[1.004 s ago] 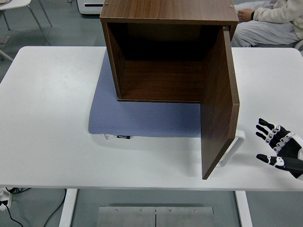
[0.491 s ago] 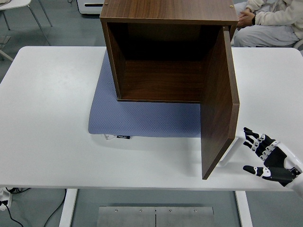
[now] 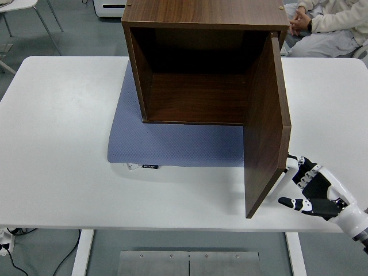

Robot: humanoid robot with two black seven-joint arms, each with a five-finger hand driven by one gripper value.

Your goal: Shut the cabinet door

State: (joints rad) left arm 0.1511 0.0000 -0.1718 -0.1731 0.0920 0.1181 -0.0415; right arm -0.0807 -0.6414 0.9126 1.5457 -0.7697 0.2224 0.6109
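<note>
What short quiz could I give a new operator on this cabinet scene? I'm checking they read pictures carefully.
1. True or false: the door is fully shut.
2. Which hand is near the door's free edge: A) left, B) right?
3. What lies under the cabinet on the table?

Key:
1. False: it stands open, swung out toward the table's near edge.
2. B: the right hand, fingers spread, holding nothing, beside the door's outer face.
3. A blue mat.
</note>
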